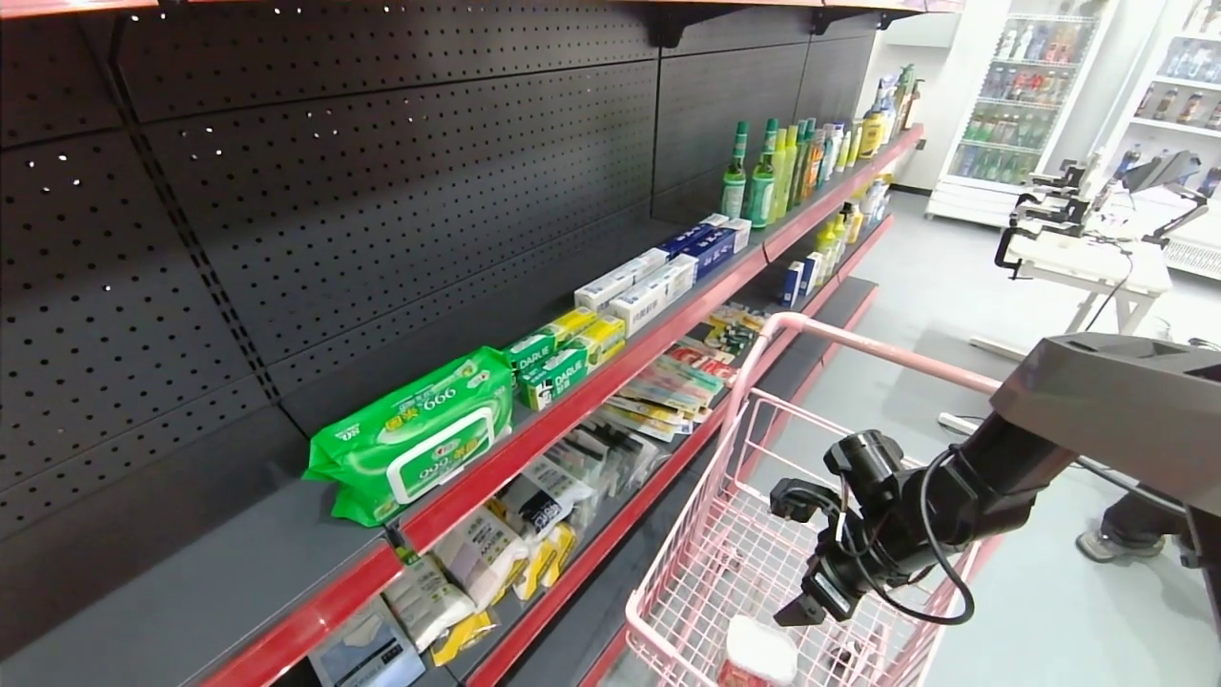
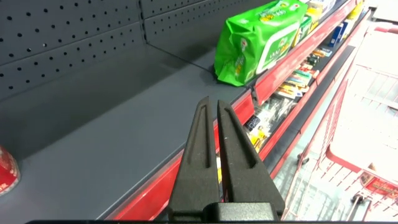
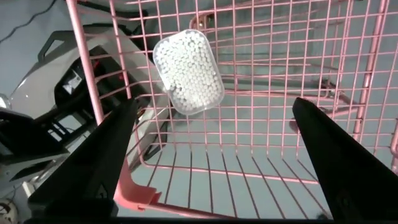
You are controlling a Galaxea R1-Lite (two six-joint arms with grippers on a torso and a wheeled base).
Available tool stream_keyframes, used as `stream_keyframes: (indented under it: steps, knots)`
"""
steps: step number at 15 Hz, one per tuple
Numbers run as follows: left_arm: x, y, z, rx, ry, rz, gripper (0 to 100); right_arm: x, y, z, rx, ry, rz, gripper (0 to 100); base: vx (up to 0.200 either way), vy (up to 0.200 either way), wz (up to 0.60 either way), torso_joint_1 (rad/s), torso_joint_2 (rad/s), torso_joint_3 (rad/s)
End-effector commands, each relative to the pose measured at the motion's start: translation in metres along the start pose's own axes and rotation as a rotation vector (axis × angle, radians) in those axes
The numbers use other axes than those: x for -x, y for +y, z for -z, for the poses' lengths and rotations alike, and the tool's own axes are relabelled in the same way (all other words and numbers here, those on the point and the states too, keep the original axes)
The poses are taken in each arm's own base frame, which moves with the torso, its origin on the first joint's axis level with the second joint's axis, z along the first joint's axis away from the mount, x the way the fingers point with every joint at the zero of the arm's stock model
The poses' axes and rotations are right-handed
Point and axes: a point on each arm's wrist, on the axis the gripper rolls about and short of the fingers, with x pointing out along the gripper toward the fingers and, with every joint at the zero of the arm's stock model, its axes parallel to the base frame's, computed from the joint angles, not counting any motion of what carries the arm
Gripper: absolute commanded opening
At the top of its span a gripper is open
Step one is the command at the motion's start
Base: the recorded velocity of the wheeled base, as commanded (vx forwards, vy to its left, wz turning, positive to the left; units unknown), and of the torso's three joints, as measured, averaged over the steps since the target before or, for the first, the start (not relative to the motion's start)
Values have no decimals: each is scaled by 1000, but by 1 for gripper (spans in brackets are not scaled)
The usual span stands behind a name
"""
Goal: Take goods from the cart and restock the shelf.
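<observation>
Pink wire cart point(image 1: 763, 329) held one white-topped tub point(image 3: 188, 73) by its near edge as I hung my right gripper point(image 3: 214, 109) spread wide above it, apparently lined up to grasp.
My left gripper point(image 2: 216, 106), closed tight and empty, hovered over the shelf point(image 2: 112, 149) at its bare red front edge, along from green wipes point(image 1: 410, 434); drinks coolers point(image 1: 1011, 95) stood beyond.

At the far end of the aisle you will find a glass-door cooler point(image 1: 1016, 95) stocked with bottles (standing upright in rows). Near it stands a white table point(image 1: 1078, 256) carrying dark equipment point(image 1: 1156, 172). You see grey floor point(image 1: 935, 277) around both.
</observation>
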Motion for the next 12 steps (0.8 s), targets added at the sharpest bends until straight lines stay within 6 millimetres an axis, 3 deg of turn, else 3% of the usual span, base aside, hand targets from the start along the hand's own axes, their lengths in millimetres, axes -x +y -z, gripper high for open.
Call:
stream_keyframes:
  steps: [1,12]
  knots:
    - [0,0,0,0,-1,-1,0,-3,1,2,4,7,-5,100,0,0,0,-144,315,163]
    - [0,0,0,0,0,-1,0,-3,11,-6,58,0,-11,100,0,0,0,-149,338,191]
